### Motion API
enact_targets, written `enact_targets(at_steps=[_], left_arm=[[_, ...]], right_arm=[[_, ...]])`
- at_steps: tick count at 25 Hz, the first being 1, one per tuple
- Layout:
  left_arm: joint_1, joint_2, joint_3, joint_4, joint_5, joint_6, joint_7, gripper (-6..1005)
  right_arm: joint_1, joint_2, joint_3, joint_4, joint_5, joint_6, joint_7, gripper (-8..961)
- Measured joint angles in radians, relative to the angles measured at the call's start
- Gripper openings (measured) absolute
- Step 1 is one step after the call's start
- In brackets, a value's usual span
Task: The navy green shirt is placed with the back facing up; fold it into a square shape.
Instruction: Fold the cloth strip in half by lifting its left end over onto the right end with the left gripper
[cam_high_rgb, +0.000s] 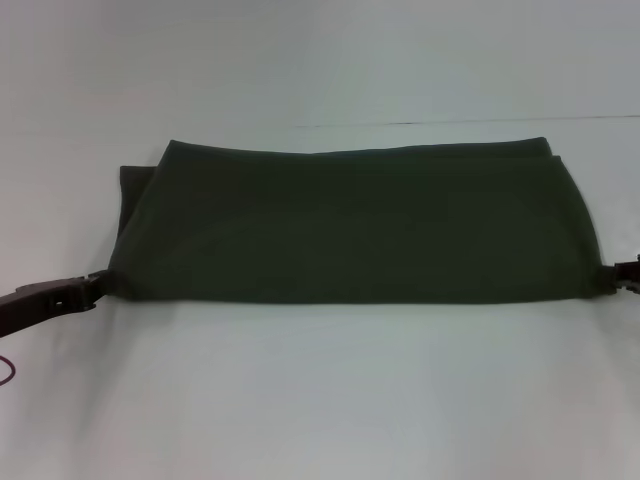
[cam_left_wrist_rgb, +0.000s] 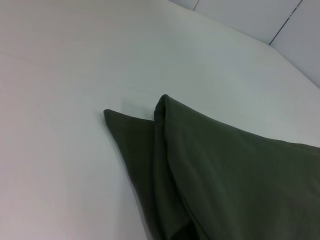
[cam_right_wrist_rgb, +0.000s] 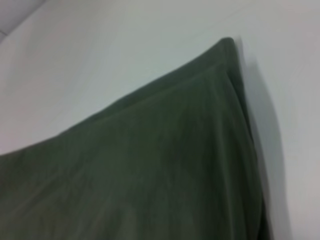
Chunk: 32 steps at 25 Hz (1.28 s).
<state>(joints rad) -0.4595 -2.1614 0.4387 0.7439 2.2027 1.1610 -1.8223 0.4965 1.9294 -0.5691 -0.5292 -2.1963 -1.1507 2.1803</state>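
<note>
2 pincers, left pincer (cam_high_rgb: 97, 284) and right pincer (cam_high_rgb: 612, 277), each at 1 near corner of 1 folded navy green shirt (cam_high_rgb: 355, 225).

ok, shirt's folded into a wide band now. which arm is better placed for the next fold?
Roughly even: left gripper and right gripper each sit at a near corner of the navy green shirt. Slight lean left, since more of it is in view.

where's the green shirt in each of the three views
Head view: the navy green shirt lies folded as a wide band across the middle of the white table, left gripper and right gripper at its near corners.
Left wrist view: lower right, layered corner pointing away.
Right wrist view: fills the lower half.
Shared landmark: the shirt's far folded corners against the table.
</note>
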Motion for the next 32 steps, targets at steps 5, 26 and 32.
enact_targets(at_steps=[5,26,32], left_arm=[[-0.001,0.000,0.000,0.000,0.000,0.000,0.000,25],[0.049,-0.004,-0.066,0.053,-0.001,0.126,-0.018,25],[0.056,-0.005,-0.068,0.054,-0.006,0.163,-0.013,26]], right_arm=[[0.005,0.008,0.002,0.000,-0.017,0.010,-0.004,84],[-0.020,-0.008,0.104,-0.012,0.000,-0.051,-0.079,1],[-0.026,-0.004,0.141,-0.012,0.000,-0.071,-0.097,2]])
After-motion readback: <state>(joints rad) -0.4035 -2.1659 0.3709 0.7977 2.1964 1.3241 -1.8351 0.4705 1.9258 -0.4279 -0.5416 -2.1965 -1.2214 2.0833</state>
